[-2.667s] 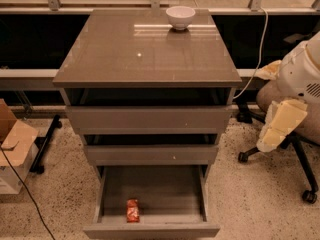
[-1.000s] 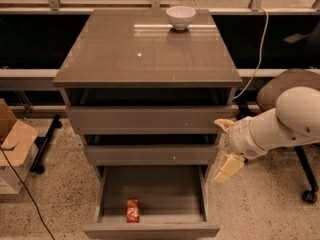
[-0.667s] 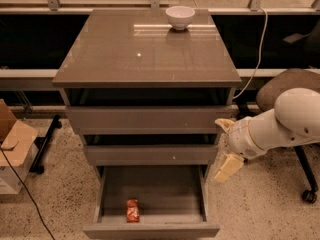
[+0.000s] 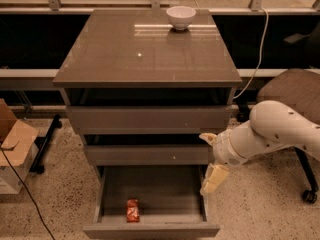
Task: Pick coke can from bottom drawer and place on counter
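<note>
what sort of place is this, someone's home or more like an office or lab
Likely an office or lab test space, not a home: a rolling office chair, a cardboard box on speckled floor, and a robot gripper hanging beside the open bottom drawer holding the coke can.

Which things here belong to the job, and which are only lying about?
For the job: coke can, inside the open bottom drawer; counter; gripper, at the drawer's right side, apart from the can.
Lying about: white bowl on the counter; chair; cardboard box; cable.
</note>
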{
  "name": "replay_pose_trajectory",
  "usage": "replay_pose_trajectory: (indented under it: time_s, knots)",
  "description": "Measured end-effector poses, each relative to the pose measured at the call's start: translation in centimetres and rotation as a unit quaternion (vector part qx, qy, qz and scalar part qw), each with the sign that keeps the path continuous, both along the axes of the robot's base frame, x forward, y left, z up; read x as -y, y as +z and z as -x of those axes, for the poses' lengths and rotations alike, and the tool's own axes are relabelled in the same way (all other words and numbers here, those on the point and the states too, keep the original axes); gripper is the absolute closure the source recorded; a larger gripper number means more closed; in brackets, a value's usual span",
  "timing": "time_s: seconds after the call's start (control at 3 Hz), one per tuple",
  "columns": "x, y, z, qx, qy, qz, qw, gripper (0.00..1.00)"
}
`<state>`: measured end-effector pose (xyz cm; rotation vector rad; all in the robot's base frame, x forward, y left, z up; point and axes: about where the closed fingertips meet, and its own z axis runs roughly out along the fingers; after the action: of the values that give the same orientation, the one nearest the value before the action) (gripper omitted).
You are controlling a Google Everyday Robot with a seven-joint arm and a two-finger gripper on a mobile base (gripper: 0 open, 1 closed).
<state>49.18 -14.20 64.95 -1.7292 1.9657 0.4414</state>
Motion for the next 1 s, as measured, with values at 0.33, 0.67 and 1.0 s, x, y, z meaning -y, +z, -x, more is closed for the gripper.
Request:
replay_pose_trajectory:
  time_s: [0.33, 0.67, 1.0]
  knots:
    - [-1.5, -3.1, 0.0, -0.003, 0.033, -0.015, 0.9993, 0.0]
    - [-4.4, -10.3, -0.1, -0.004, 0.05, -0.035, 0.9981, 0.0]
    - [-4.4, -10.4, -0.1, -0.004, 0.05, -0.035, 0.9981, 0.0]
